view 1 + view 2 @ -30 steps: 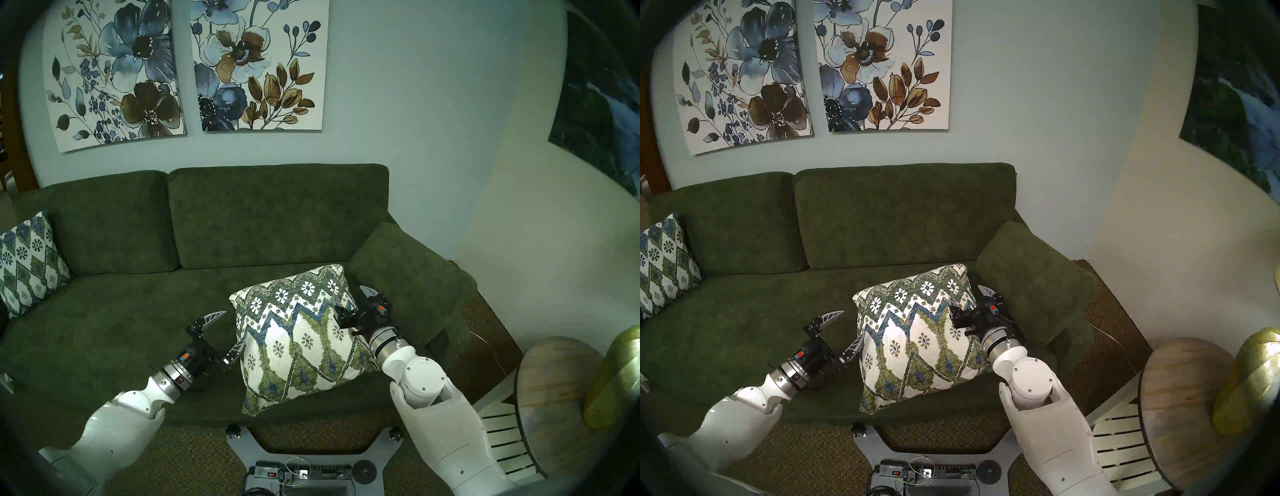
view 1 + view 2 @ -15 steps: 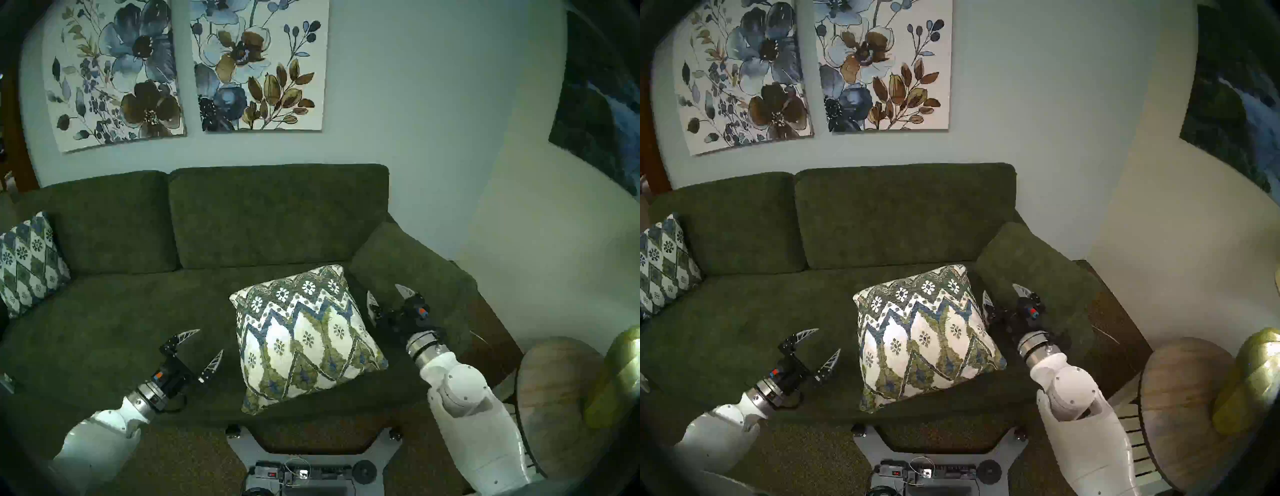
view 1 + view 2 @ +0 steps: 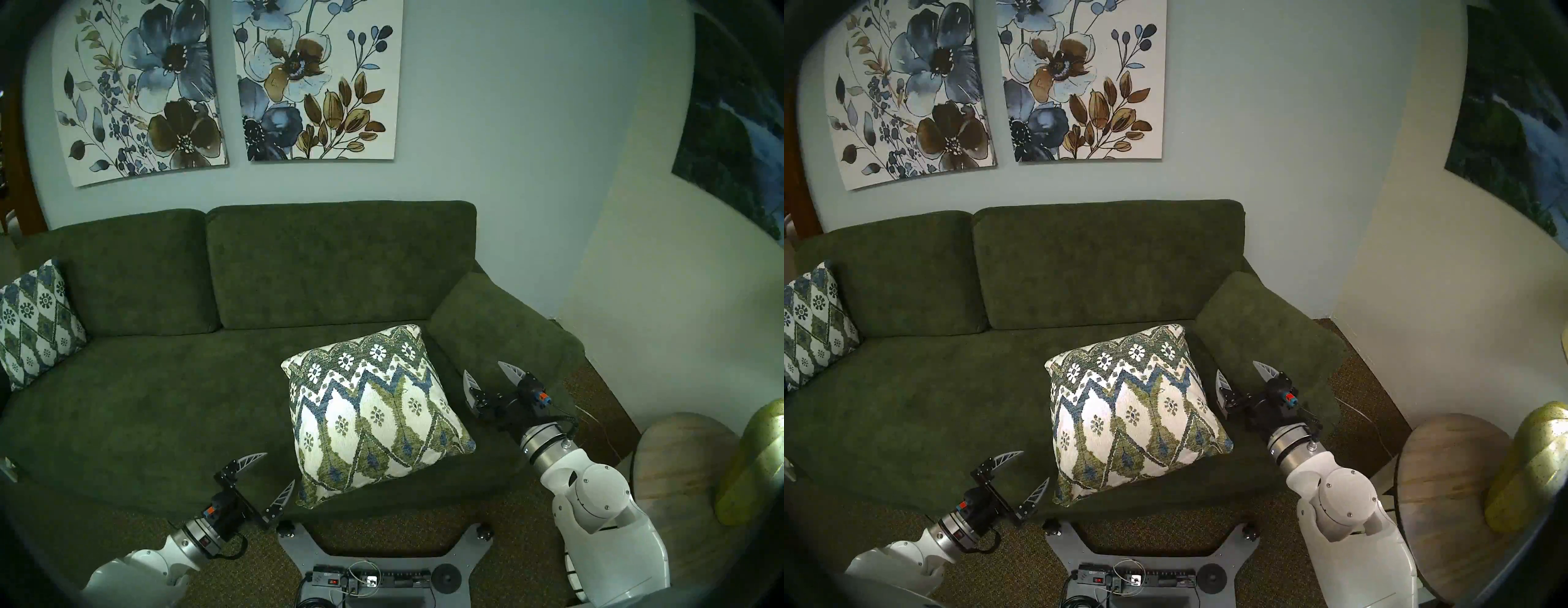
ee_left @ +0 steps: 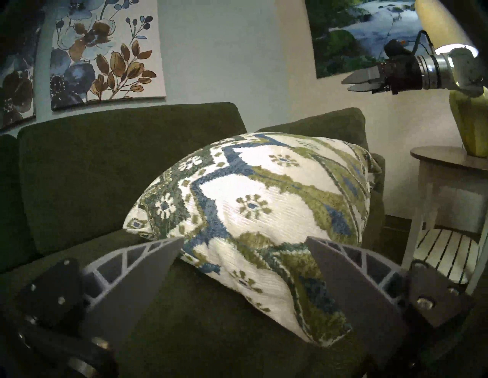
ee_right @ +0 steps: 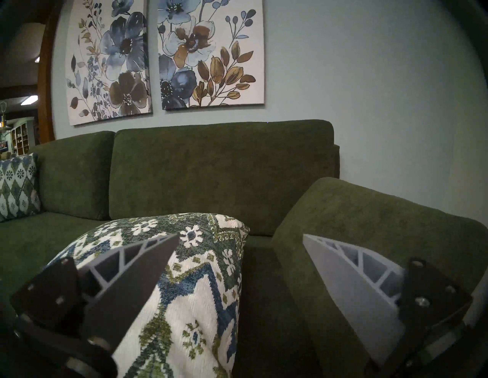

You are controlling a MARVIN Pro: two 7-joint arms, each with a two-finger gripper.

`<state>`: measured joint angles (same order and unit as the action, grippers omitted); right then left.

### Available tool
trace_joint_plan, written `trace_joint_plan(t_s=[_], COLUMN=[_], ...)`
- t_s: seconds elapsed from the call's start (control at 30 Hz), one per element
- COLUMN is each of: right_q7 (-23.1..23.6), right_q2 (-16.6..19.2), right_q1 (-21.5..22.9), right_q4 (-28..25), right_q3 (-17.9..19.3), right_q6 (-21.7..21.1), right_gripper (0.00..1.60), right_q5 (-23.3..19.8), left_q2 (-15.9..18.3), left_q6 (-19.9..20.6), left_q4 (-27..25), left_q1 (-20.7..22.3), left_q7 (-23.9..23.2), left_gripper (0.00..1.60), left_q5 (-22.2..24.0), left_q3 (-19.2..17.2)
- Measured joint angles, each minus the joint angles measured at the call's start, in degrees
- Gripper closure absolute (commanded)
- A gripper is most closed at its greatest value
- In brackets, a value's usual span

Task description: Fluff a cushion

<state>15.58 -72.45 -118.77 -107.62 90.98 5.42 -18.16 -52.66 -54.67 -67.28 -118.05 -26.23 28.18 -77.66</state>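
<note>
The cushion (image 3: 373,414) (image 3: 1132,414), white with olive and blue zigzags and rosettes, lies plump on the green sofa seat near the right armrest; it also shows in the left wrist view (image 4: 258,211) and the right wrist view (image 5: 184,285). My left gripper (image 3: 278,469) (image 3: 1034,467) (image 4: 245,237) is open and empty, off the cushion's front left corner. My right gripper (image 3: 485,369) (image 3: 1240,367) (image 5: 240,235) is open and empty, to the right of the cushion, over the gap by the armrest.
The sofa armrest (image 3: 500,327) rises right of the cushion. A second patterned cushion (image 3: 36,322) leans at the sofa's far left. A round wooden side table (image 3: 679,458) with a yellow-green lamp base (image 3: 759,458) stands at the right. My base plate and cables (image 3: 373,564) lie on the carpet.
Both grippers have left the cushion and drawn back: the left toward the sofa's front edge, the right outward to the armrest. The dent in the cushion's right side has filled out.
</note>
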Motion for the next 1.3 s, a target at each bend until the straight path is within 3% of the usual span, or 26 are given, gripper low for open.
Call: trace_joint_plan(t_s=[0.17,0.57,0.83,1.03,1.3], right_q7=[0.6,1.7,2.1,1.8,-0.4], right_q2=[0.2,0.3,0.4,0.5,-0.2], right_q1=[-2.2,-5.9,-7.5,-7.9,-7.7], right_q4=[-1.7,-8.4,-13.0,-14.8,-15.3], right_q3=[1.0,4.1,5.1,5.4,4.8], right_q6=[-0.6,-0.2,-1.7,-4.4,-6.4], right_gripper=[0.00,0.00,0.00,0.00,0.00], right_q5=[-1.1,-3.6,-5.1,-5.7,-5.7], left_q2=[1.6,3.1,3.0,3.2,3.6], left_q6=[0.0,0.0,0.0,-0.1,-0.1], left_q4=[-4.5,-14.5,-21.3,-23.4,-23.5], left_q1=[-2.9,-5.3,-7.3,-8.4,-8.3], left_q7=[1.4,1.5,-1.2,-4.8,-7.5], left_gripper=[0.00,0.00,0.00,0.00,0.00], left_q5=[1.0,3.2,8.0,12.9,15.5], left_q3=[-5.1,-15.0,-16.5,-16.7,-16.3])
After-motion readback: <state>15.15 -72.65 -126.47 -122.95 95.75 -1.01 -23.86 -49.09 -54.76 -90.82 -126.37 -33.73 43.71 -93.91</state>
